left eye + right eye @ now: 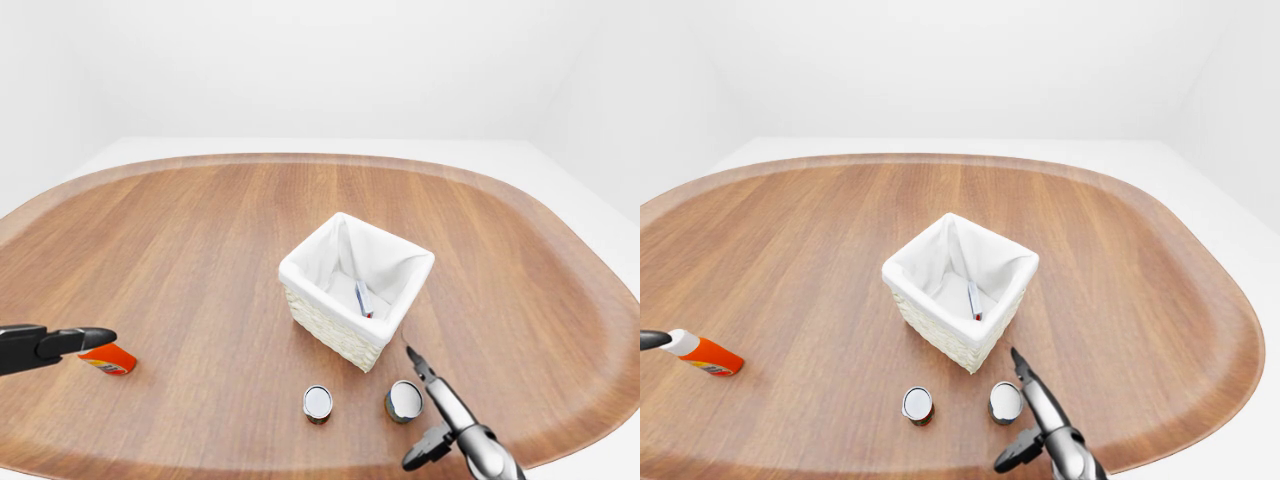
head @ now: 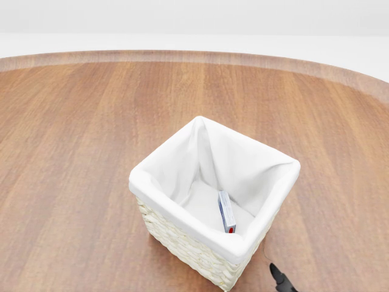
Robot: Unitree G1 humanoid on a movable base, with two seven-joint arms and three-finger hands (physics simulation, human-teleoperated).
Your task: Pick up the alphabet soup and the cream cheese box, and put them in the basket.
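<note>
basket (image 1: 345,318): centre of left-eye view, on table (image 1: 180,260) | box (image 2: 227,211): inside basket, leaning at its lower-right wall | two cans (image 1: 318,403) (image 1: 404,400): below basket, side by side, apart | bottle (image 1: 702,353): far left, lying down | right hand (image 1: 440,425): bottom right, beside right can

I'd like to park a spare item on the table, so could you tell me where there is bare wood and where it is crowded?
Bare wood lies everywhere above the basket up to the table edge, and between the basket and the orange bottle at the left. The tight spot is below the basket: two cans stand there, with the right hand beside the right-hand can.
</note>
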